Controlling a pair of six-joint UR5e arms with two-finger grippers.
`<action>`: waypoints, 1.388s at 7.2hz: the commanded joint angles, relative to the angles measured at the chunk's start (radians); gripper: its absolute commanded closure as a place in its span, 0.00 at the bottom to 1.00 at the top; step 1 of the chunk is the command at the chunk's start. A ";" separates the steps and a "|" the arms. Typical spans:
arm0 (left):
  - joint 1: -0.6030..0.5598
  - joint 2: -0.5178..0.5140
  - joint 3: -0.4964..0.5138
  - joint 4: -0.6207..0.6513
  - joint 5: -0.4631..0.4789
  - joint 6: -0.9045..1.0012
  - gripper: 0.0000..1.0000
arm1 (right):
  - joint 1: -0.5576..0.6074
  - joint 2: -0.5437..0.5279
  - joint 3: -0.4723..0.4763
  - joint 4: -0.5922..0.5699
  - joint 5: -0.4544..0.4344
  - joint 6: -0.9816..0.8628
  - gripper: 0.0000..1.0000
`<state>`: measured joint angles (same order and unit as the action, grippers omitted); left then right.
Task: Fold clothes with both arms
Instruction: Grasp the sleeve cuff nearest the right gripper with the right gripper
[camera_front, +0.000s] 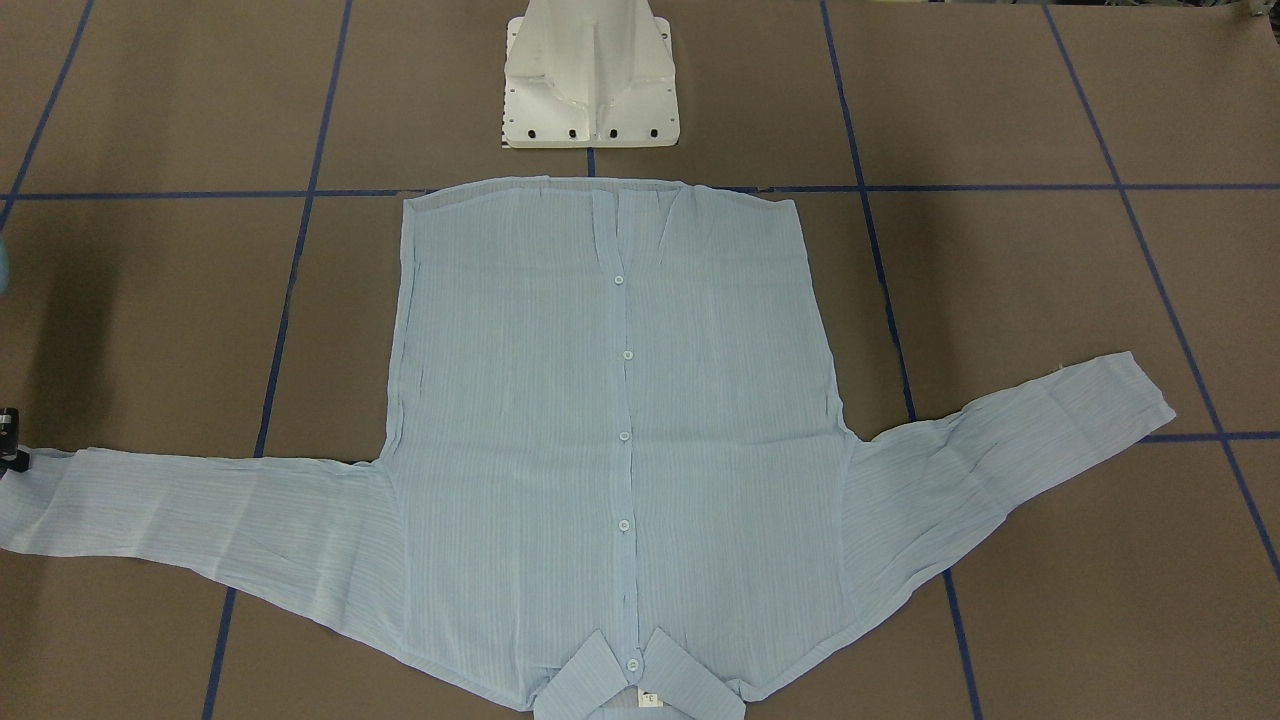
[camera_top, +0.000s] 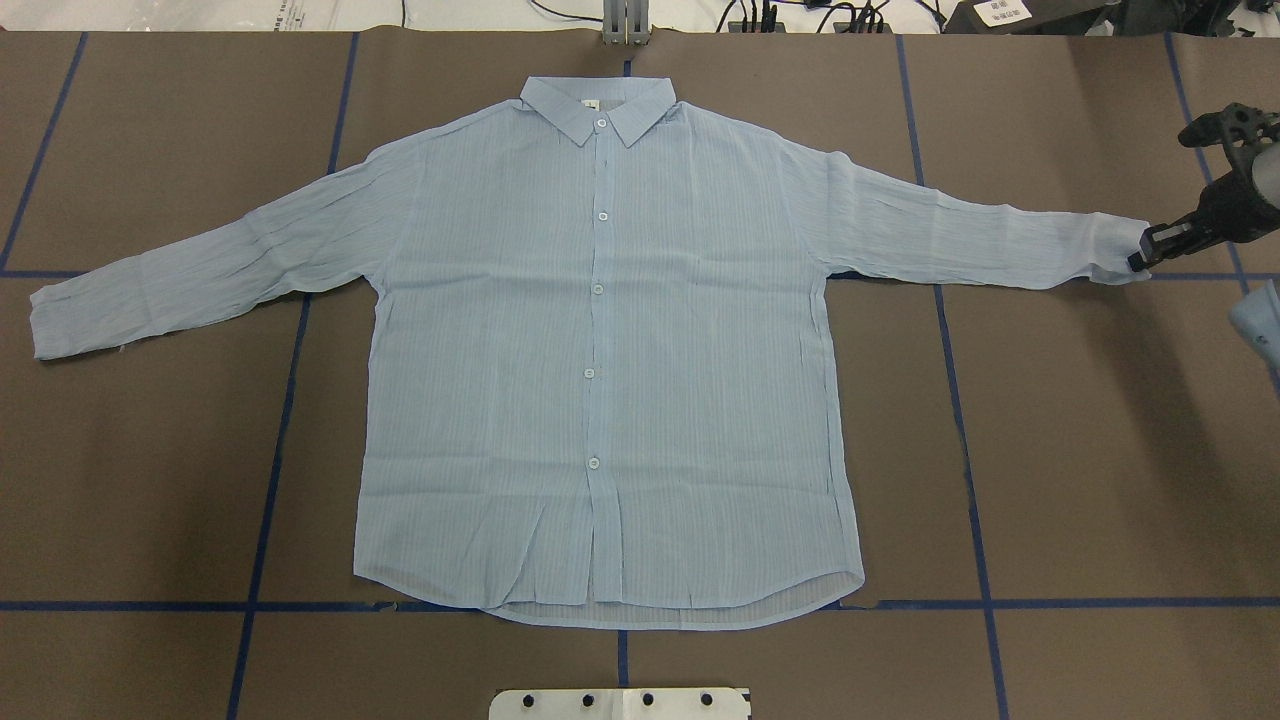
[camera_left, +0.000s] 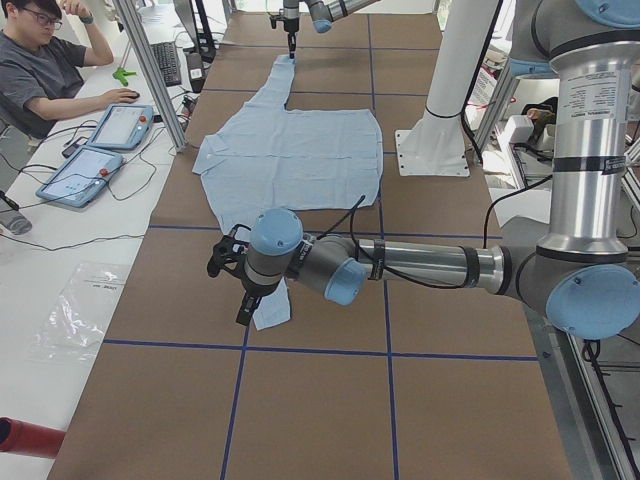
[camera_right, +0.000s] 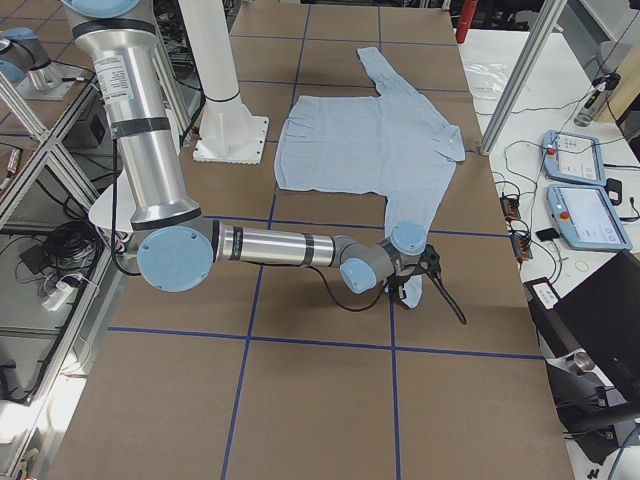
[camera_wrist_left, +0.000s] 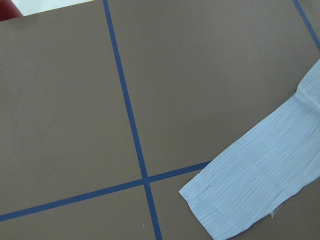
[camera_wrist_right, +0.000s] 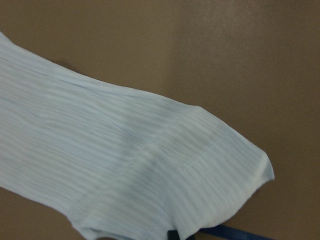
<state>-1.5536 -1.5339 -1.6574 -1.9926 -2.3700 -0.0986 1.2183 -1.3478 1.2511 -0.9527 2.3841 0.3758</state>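
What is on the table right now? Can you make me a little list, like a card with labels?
Thing: pale-blue shirt
How it lies: flat, front up, buttoned, both sleeves spread out
Collar: at the far side from the robot's base
Folded: not yet
Right gripper: at the right sleeve's cuff; grip unclear
Left gripper: near the other cuff, which lies flat; open or shut unclear
Table: brown with blue tape lines

No legible text; shirt (camera_top: 600, 350) tag (camera_top: 589, 103) unreadable

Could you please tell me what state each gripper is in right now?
Left gripper: cannot tell.
Right gripper: closed on the shirt's sleeve cuff.
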 joint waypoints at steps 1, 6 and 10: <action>0.001 0.000 0.002 0.000 0.000 0.000 0.01 | 0.021 0.013 0.135 -0.008 0.096 0.005 1.00; 0.000 0.001 0.007 0.000 0.000 0.000 0.01 | -0.188 0.402 0.159 -0.034 0.125 0.510 1.00; 0.000 0.014 0.018 0.002 0.000 0.003 0.01 | -0.465 0.613 0.082 -0.066 -0.303 0.653 1.00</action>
<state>-1.5539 -1.5251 -1.6419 -1.9923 -2.3700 -0.0954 0.8228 -0.7924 1.3773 -1.0092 2.1957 1.0112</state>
